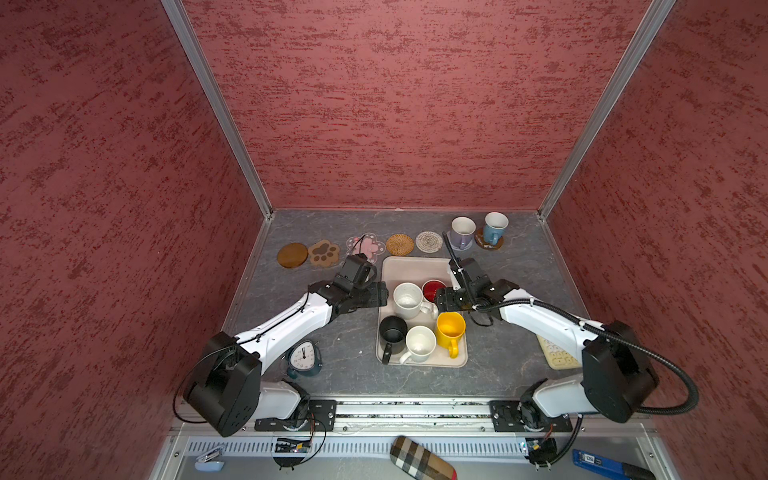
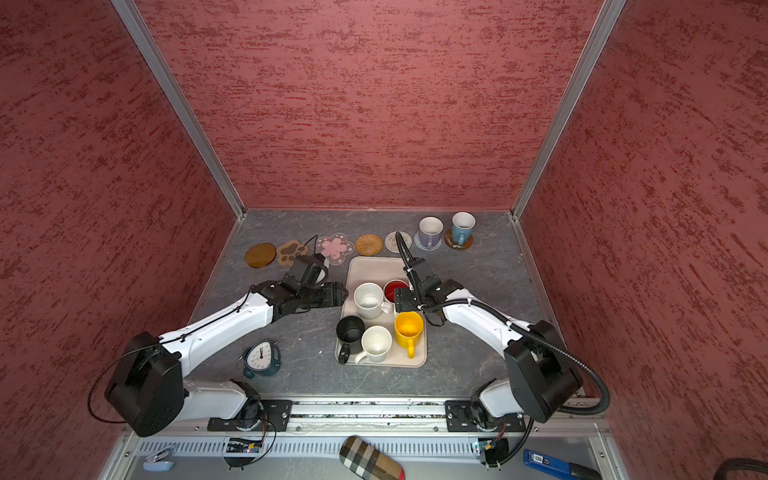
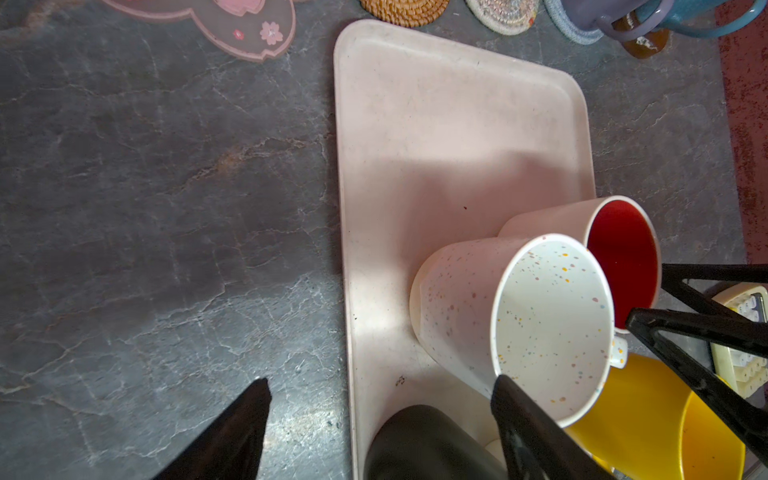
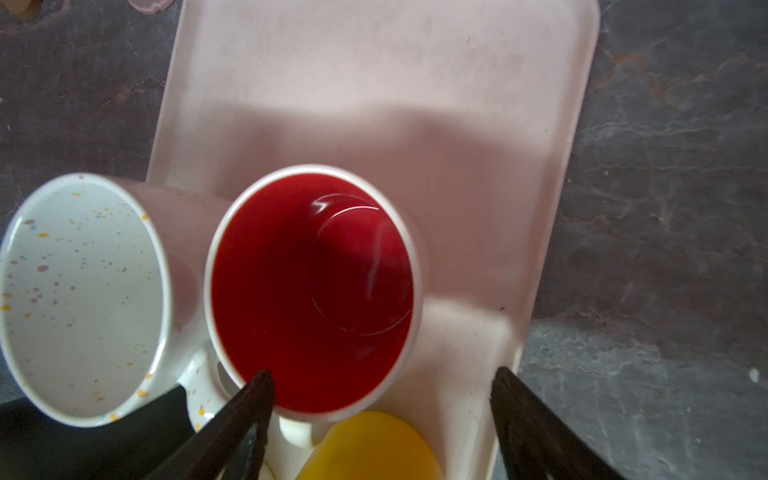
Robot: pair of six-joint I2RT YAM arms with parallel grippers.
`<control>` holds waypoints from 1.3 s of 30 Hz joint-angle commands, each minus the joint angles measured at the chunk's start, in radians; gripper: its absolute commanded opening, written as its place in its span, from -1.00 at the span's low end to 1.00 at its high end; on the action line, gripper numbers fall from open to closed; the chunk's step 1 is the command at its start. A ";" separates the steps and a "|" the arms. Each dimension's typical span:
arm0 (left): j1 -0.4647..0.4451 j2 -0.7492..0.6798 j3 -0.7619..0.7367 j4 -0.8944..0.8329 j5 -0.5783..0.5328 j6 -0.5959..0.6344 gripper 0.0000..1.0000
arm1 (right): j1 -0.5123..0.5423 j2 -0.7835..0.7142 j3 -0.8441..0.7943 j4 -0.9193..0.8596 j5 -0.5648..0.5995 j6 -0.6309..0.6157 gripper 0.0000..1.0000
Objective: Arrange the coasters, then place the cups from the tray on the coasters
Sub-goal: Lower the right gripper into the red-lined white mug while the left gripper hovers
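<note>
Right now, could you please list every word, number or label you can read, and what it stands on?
No text reads clearly.
Clock: dial numerals too small to read.
Blue tool: white label, blurred.
Brown coaster under the light blue cup: white print, illegible.
Calculator: key markings too small.

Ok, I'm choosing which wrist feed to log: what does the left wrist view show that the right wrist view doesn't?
Only left wrist: rattan coaster, woven coaster, lavender cup, blue cup, calculator. Only right wrist: the handle of the red cup. Both: that cup, the tray, speckled cup, yellow cup, black cup.
</note>
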State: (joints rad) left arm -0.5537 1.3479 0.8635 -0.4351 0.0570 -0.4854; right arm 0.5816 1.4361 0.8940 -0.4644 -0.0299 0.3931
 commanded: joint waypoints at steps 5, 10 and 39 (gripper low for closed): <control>-0.001 -0.020 -0.022 0.042 -0.009 -0.014 0.70 | 0.023 0.044 -0.030 0.006 0.014 0.018 0.47; -0.001 -0.023 -0.025 0.042 -0.010 -0.016 0.71 | 0.024 0.052 -0.022 0.013 0.017 0.024 0.47; 0.005 -0.033 -0.023 0.045 -0.003 -0.018 0.72 | 0.026 -0.065 0.036 -0.082 0.015 0.013 0.49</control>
State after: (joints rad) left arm -0.5507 1.3289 0.8474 -0.4034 0.0570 -0.5007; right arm 0.5976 1.3911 0.9527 -0.5262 0.0189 0.4114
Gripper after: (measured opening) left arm 0.862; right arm 0.743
